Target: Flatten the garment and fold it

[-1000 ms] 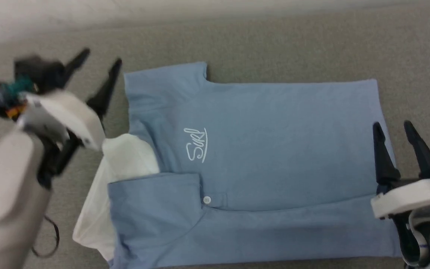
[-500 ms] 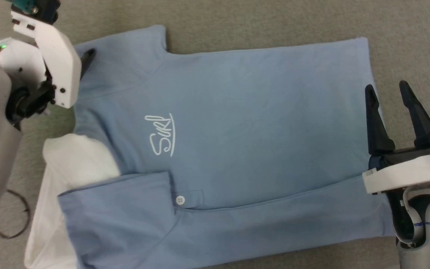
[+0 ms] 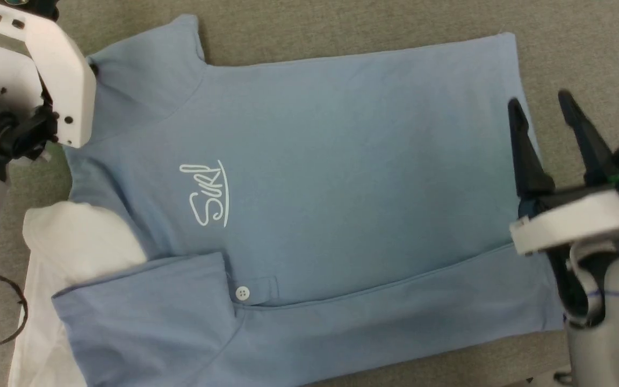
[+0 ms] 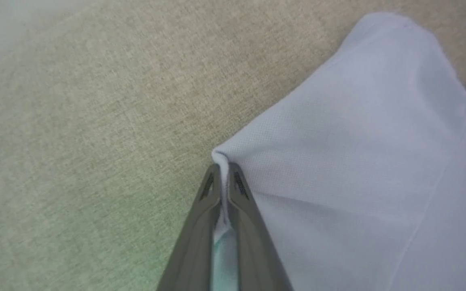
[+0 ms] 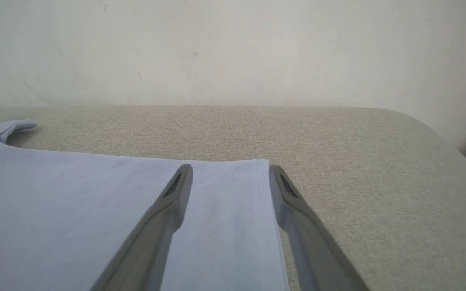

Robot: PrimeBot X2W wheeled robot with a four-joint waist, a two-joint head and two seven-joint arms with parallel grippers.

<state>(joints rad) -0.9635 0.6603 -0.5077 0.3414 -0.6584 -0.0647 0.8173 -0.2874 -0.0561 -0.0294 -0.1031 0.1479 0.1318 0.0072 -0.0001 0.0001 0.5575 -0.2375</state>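
**Left pincer grips sleeve corner; right pincer wide over hem**

The garment (image 3: 342, 161) lies spread face up on the beige tabletop (image 3: 342, 21). Its white script logo (image 3: 207, 196) and small white button (image 3: 242, 293) are showing, and white fabric (image 3: 78, 242) bunches at the neck end. The left pincer (image 4: 225, 167) is closed tight on the corner of the far sleeve (image 4: 338, 121), with a thin fold of blue cloth caught between its fingers. The right pincer (image 3: 539, 99) is spread wide above the garment's hem (image 5: 263, 210). One of its fingers is over the cloth and the other is over the bare tabletop, and it holds nothing.
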